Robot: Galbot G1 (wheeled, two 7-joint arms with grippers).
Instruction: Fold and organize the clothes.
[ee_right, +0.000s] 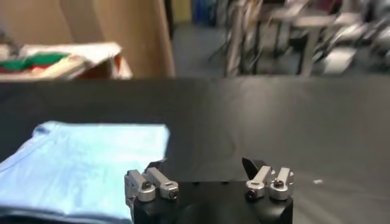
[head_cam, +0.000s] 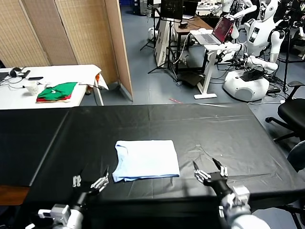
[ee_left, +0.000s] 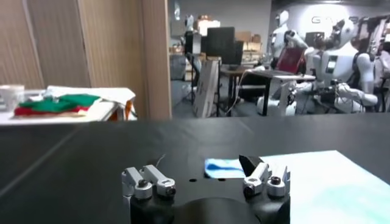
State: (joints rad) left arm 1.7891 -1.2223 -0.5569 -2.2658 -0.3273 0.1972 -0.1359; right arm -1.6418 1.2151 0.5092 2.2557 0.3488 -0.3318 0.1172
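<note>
Both claws are seen spread wide and empty: left claw [head_cam: 89, 182] just beside the near left corner of the folded T-shirt [head_cam: 147, 160], right claw [head_cam: 209, 171] near its right edge. The shirt is laid flat on the black surface [head_cam: 228, 129]. A careless sweep could drag an edge and undo the fold. No containers are seen.

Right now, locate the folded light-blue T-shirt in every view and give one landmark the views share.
Head view: T-shirt folded flat at the black table's middle, between both grippers.
Left wrist view: one pale-blue corner and top beyond the left gripper.
Right wrist view: it lies beside and beyond the right gripper.
Shared landmark: green-and-red folded garments on the white table.
</note>
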